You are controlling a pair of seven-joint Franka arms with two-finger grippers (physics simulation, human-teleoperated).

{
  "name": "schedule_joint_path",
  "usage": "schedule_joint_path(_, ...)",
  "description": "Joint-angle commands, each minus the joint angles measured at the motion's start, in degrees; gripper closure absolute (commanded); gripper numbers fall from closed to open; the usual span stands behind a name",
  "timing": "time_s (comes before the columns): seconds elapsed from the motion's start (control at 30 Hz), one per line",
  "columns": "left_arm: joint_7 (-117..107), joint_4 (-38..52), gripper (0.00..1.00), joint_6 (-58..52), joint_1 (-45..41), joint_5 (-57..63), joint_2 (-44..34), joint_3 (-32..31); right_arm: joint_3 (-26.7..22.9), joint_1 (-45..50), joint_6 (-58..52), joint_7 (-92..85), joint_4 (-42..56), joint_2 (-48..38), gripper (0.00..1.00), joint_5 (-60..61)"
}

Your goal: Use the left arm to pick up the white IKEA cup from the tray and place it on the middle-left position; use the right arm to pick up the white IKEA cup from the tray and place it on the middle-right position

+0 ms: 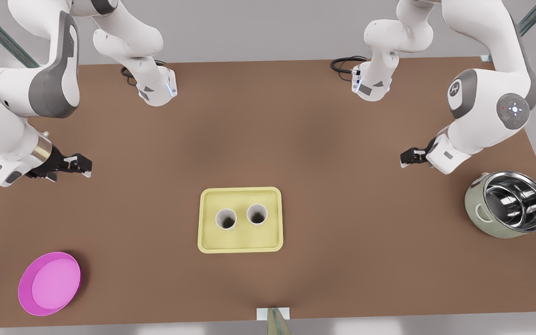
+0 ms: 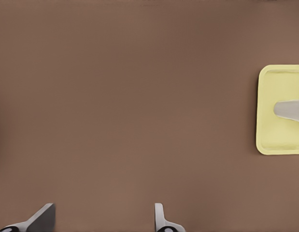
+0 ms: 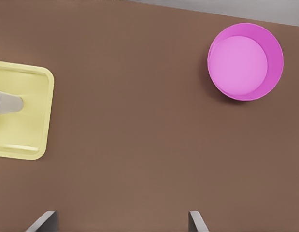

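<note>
While cups (image 1: 226,218) sat in tray (image 1: 240,246), left gripper (image 1: 404,159) (front view's right) and right gripper (image 1: 86,167), opposite, hung far off, fingers apart; reach-in looked due.

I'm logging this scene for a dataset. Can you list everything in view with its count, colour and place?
table: 1, brown, under everything.
tray: 1, pale yellow, mid-table, towards the front view's bottom edge.
cups: 2, white, upright side by side in the tray, the second at.
dish: 1, pink, round, on the table at the front view's lower left.
pot: 1, pale green with a shiny metal inside, by the front view's right edge.
right gripper: 1, black, open, holding nothing, waiting over bare table at the front view's left.
left gripper: 1, black fingers on a white hand, open, holding nothing, waiting over bare table at the front view's right.
</note>
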Motion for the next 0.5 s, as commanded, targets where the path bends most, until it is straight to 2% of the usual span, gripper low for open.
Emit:
schedule_joint_path(0.0,0.8,-1.7,0.0,0.8,0.2,1.5,-2.1,0.1,0.0,0.0,1.1,-3.5,0.0,0.0,0.0,0.0)
schedule_joint_path(0.07,-2.5,2.1,0.0,2.2,-0.1,1.8,2.1,-0.2,0.2,0.2,1.1,-3.6,0.0,0.0,0.0,-0.4)
schedule_joint_path(0.13,5.0,-2.4,0.0,2.4,1.0,1.0,0.9,1.4,0.5,7.2,2.2,-0.5,0.4,4.4,0.0,-0.4)
schedule_joint_path(0.2,5.7,-3.3,0.0,5.7,0.6,0.5,1.6,0.7,0.5,15.1,3.7,12.6,5.2,11.5,0.0,-0.4)
schedule_joint_path(0.27,5.8,-3.1,0.0,5.7,0.5,0.9,1.6,0.6,0.5,20.4,10.3,24.3,5.2,16.9,0.0,-0.5)
schedule_joint_path(0.47,5.5,-2.9,0.0,7.5,0.4,1.1,3.5,-0.5,0.5,24.5,21.2,29.3,7.2,26.3,0.0,-0.4)
